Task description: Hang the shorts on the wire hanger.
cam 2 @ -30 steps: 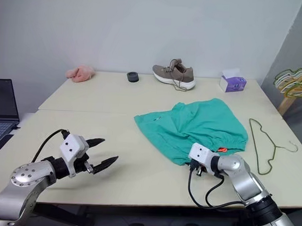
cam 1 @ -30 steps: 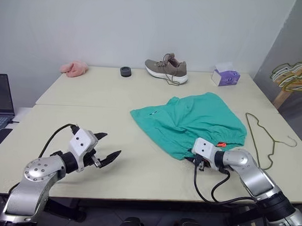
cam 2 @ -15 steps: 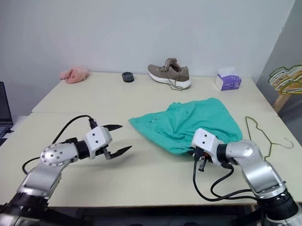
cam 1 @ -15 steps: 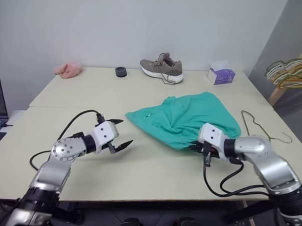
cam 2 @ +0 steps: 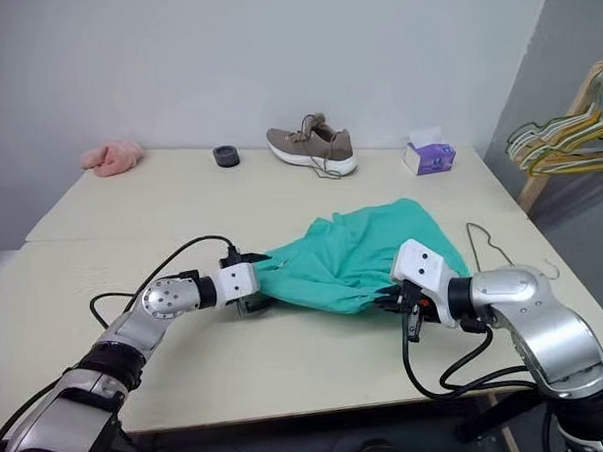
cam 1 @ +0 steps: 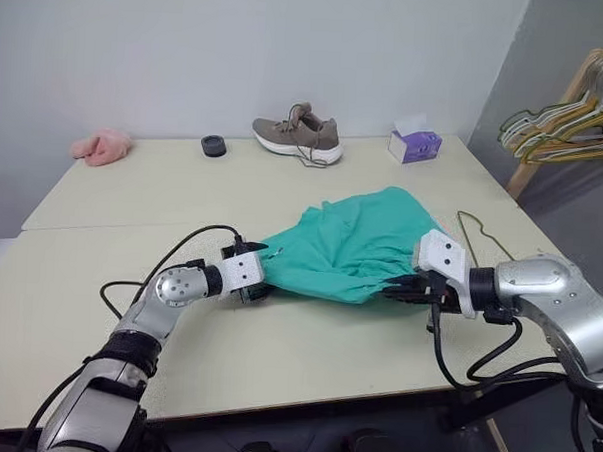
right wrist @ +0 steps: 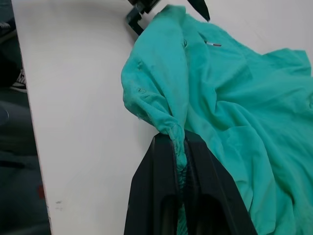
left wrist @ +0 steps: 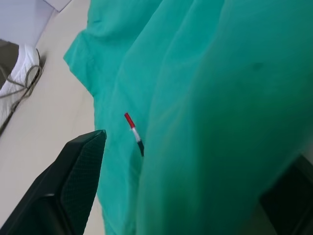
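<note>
Item: the shorts, lying mid-surface, bunched. Soft, light, floppy; I am judging the gathered waistband edge the firmest hold.
Item: the wire hanger, flat at three o'clock of the shorts, just beside them.
Right gripper: I am keeping it clenched on a fold of hem, lifting slightly.
Left gripper: released wide, I am nosing it against the nine-o'clock edge.
</note>
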Motion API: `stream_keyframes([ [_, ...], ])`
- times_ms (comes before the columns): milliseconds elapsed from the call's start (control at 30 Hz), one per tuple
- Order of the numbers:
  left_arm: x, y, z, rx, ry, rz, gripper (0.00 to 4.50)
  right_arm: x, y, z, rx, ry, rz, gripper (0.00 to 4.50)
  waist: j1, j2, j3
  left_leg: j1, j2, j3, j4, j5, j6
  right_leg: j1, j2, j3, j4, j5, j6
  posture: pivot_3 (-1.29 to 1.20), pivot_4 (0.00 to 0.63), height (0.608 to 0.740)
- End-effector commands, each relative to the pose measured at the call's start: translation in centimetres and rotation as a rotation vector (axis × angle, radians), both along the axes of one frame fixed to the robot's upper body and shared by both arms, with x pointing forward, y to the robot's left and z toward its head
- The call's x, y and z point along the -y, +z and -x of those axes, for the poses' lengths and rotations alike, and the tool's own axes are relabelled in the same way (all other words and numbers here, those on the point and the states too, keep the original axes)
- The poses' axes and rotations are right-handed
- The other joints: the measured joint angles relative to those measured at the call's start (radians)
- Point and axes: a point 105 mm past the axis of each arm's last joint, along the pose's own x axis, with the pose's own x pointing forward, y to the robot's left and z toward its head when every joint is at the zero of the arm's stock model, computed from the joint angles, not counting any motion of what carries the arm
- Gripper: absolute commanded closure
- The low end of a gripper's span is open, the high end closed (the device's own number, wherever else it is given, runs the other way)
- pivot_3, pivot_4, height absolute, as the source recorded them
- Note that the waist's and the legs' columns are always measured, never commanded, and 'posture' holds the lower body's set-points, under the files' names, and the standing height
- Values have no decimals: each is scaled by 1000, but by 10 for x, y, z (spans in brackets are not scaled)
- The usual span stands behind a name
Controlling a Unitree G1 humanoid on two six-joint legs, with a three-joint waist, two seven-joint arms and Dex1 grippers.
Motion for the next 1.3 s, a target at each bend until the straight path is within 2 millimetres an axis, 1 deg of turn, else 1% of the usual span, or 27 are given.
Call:
stream_keyframes([
  [33, -5, -10, 1, -21, -25, -70, 386, 3, 12, 3, 38, -3, -8, 4500, -8, 0, 0, 0, 0, 0, 0, 0, 0, 0, 0, 0, 0, 0, 0, -230, 0, 740],
  [100, -9, -12, 4, -46, -48, -101, 874, 7, 9, 3, 34, -5, 5, 4500, -13, 0, 0, 0, 0, 0, 1, 0, 0, 1, 0, 0, 0, 1, 1, -223, 0, 740],
  [200, -16, -13, 12, -99, -95, -139, 1851, 11, 5, 1, 41, 0, 33, 4500, -26, 0, 0, 1, 0, 1, 1, 0, 0, 2, 0, 0, 0, 1, 2, -212, 0, 740],
  [333, -32, -10, 32, -196, -158, -198, 3169, 19, -5, -1, 62, 32, 96, 4500, -56, 0, 0, 1, 1, 1, 0, 0, 0, 0, 0, 0, 1, 1, 2, -190, 0, 740],
  [400, -37, -7, 42, -243, -176, -211, 3806, 22, -8, -2, 68, 50, 118, 4500, -62, 0, 0, 1, 1, 1, 0, 0, 0, 0, 0, 1, 1, 1, 2, -177, 0, 740],
  [467, -39, -1, 59, -325, -209, -213, 4474, 28, -13, -3, 68, 90, 156, 4500, -65, 0, 0, 1, 1, 1, -1, 0, 0, -1, 0, 1, 1, 1, 2, -160, 0, 740],
  [567, -36, 10, 86, -448, -261, -200, 4474, 39, -17, -2, 51, 152, 208, 4500, -64, 2, 1, 1, 1, 1, -1, 0, 0, -1, 0, 1, 1, 1, 1, -146, 0, 740],
  [733, -18, 38, 132, -646, -333, -108, 4474, 60, -13, -8, 19, 221, 273, 4500, -45, 2, 8, 1, 1, 1, 0, 0, 0, -1, -1, 1, 1, 0, 1, -114, 0, 740],
  [867, 0, 76, 163, -798, -376, 57, 4474, 71, 4, -9, -35, 251, 268, 4500, -21, 4, 16, 2, 1, 1, 1, 0, 1, 0, 0, 1, 4, 0, 0, -78, 0, 740],
  [900, 4, 84, 170, -827, -390, 93, 4474, 73, 9, -11, -46, 246, 259, 4500, -18, 5, 18, 2, 1, 1, 1, 0, 1, 0, 0, 0, 5, 0, 0, -78, 0, 740],
  [967, 13, 96, 178, -870, -403, 171, 4474, 77, 19, -24, -56, 212, 239, 4500, -13, 8, 20, 3, 1, 1, 1, 0, 1, 0, 0, 0, 5, 0, 0, -64, 0, 740],
  [1033, 23, 105, 175, -872, -389, 267, 4474, 80, 22, -46, -29, 159, 254, 4500, -9, 8, 20, 3, 1, 2, 1, 1, 1, 0, 0, 1, 5, 0, 0, -66, 0, 740],
  [1100, 35, 114, 153, -809, -334, 398, 4474, 81, 21, -76, 10, 80, 267, 4500, -5, 8, 20, 4, 1, 2, 2, 1, 1, 2, 1, 0, 5, 0, 0, -64, 0, 740],
  [1133, 40, 118, 135, -749, -288, 459, 4474, 79, 22, -95, 54, 34, 275, 4500, -1, 7, 20, 6, 1, 2, 2, 1, 1, 4, 1, 0, 5, 0, 0, -60, 0, 740],
  [1200, 47, 125, 99, -651, -196, 545, 4474, 74, 24, -124, 130, -17, 306, 4500, 8, 6, 19, 7, 1, 3, 3, 2, 3, 4, 2, 0, 6, 2, 0, -58, 0, 740],
  [1233, 48, 130, 76, -596, -130, 589, 4474, 70, 27, -139, 189, -44, 337, 4500, 9, 6, 19, 7, 0, 3, 4, 3, 4, 4, 3, 0, 6, 4, 0, -58, 0, 740],
  [1300, 45, 144, 25, -465, 15, 654, 4474, 56, 38, -166, 324, -84, 397, 4500, 13, 6, 19, 5, 0, 3, 4, 5, 3, 3, 4, 1, 6, 6, -1, -61, 0, 740],
])
